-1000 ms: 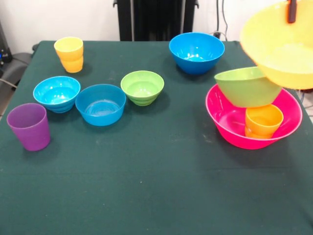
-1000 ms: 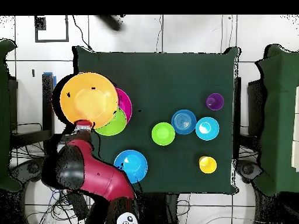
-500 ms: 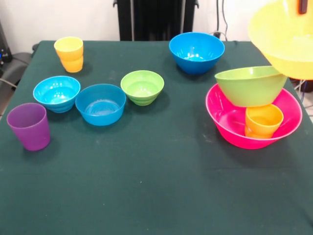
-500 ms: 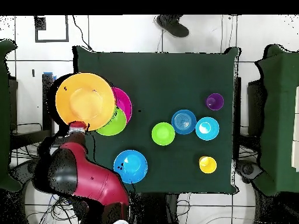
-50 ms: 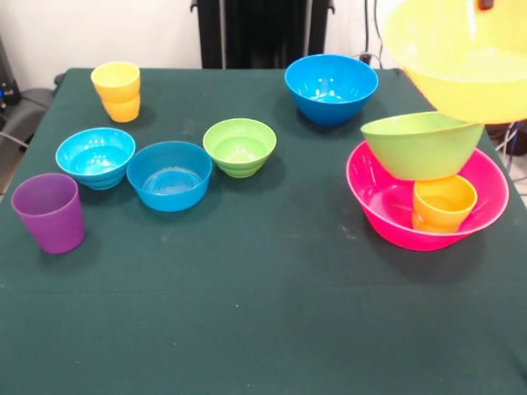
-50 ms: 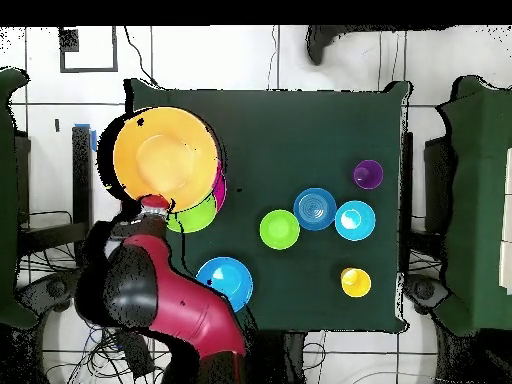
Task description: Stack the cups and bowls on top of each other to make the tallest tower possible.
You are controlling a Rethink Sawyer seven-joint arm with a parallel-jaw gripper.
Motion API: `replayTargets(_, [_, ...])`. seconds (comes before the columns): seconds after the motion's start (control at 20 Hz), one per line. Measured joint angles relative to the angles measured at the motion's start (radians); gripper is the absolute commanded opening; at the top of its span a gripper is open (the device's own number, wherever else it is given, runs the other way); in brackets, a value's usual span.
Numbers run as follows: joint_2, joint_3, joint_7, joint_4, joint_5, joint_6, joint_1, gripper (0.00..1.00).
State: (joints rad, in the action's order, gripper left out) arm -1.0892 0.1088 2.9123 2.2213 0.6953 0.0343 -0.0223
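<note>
1. Risk first: large orange bowl (image 5: 461, 62) held high above the tower (image 5: 428, 185), off-centre toward its far side; likely to slide off or tip the pile if released from there.
2. Cause: medium green bowl (image 5: 422, 144) perched on the orange cup (image 5: 443, 203) and leaning against the wall of the large pink bowl (image 5: 375, 206), rim tilted rather than level, so a poor seat for a wide, heavy bowl.
3. Second risk: orange cup standing off-centre inside the pink base, toward its near right side; any sideways push from above probably enough to topple cup and green bowl together.
4. Third risk: grip only at the orange bowl's rim, so likely to swing or tilt on the way down.
5. Hand (image 6: 153, 203): red tip visible at the orange bowl's rim, on the side nearest the robot's base in the overhead view; apparently clamped on that rim, since the bowl hangs clear of everything else. Finger spread itself hidden.
6. Rest of the ware, all on the counter (image 5: 263, 313) well left of the tower: medium blue bowl (image 5: 331, 87) behind it, small green bowl (image 5: 240, 146), small blue bowl (image 5: 169, 174), cyan bowl (image 5: 95, 156), purple cup (image 5: 49, 211), yellow cup (image 5: 116, 90) farthest back left.
7. Tower so far: three pieces nested, fourth not yet placed.
</note>
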Motion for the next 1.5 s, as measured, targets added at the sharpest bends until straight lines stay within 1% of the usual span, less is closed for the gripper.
replayTargets(0.05, [-0.003,0.005,0.000,0.001,0.000,0.000,0.008,0.00])
replayTargets(0.15, [-0.015,0.036,0.000,0.011,0.000,0.000,0.046,0.00])
replayTargets(0.35, [-0.019,0.075,0.000,0.025,0.000,0.000,0.085,0.00])
replayTargets(0.9, [-0.019,0.154,0.000,0.056,0.000,0.000,0.113,0.00])
replayTargets(1.1, [-0.020,0.186,0.000,0.072,-0.020,0.000,0.134,0.00])
replayTargets(1.35, [-0.037,0.260,0.005,0.121,-0.072,0.001,0.214,0.00])
replayTargets(1.5, [-0.045,0.287,0.015,0.142,-0.092,0.001,0.245,0.00])
